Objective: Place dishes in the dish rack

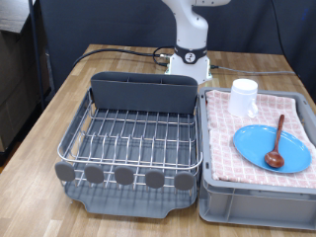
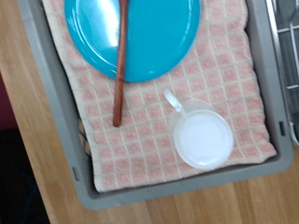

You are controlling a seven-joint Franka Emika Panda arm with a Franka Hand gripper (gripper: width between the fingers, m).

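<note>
The light-blue plate [image 1: 272,147] lies on the checked cloth in the grey crate at the exterior view's right. The brown wooden spoon [image 1: 276,142] lies across the plate, its bowl toward the bottom. The white mug [image 1: 244,97] stands on the cloth at the crate's far end. The dish rack [image 1: 133,133], silver wire in a dark grey tray, stands at the left and holds no dishes. The wrist view looks down on the plate [image 2: 154,33], the spoon [image 2: 120,79] and the mug [image 2: 202,138], with its handle toward the plate. The gripper shows in neither view; only the arm's base is in view.
The grey crate [image 1: 252,202] with the red-checked cloth [image 1: 227,133] stands beside the rack on a wooden table [image 1: 39,128]. The robot base [image 1: 190,54] stands behind them, with a black cable running to the left. The rack's wire edge [image 2: 288,56] shows in the wrist view.
</note>
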